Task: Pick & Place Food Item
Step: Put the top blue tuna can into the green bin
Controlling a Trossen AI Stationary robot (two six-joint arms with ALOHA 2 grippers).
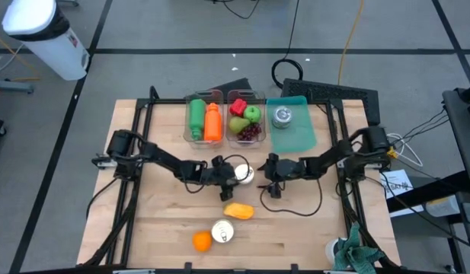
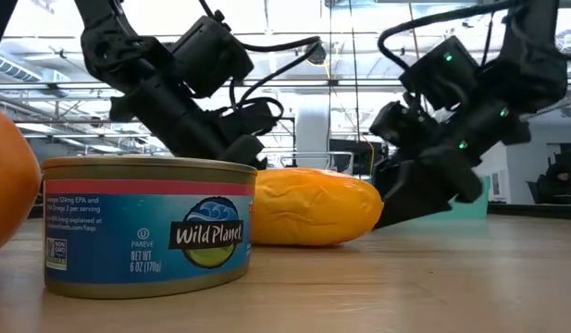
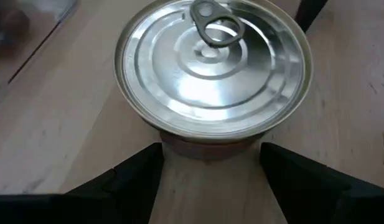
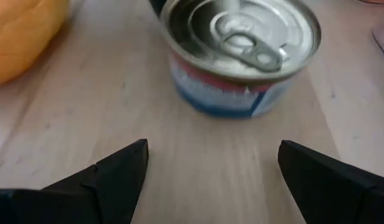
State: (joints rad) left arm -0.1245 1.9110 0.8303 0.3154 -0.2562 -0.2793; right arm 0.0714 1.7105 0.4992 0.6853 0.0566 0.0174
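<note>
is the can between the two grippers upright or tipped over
Upright: the can sits flat on the table, pull-tab lid facing up in both wrist views.

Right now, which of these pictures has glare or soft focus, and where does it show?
Low view: bright windows behind wash out the background, leaving both arms dark silhouettes; the labelled blue tuna can up close is sharp. Left wrist view: overhead light gleams on the silver ring-pull can lid. Right wrist view: the blue-and-red can looks slightly soft, and the orange-yellow item is blurred.
</note>
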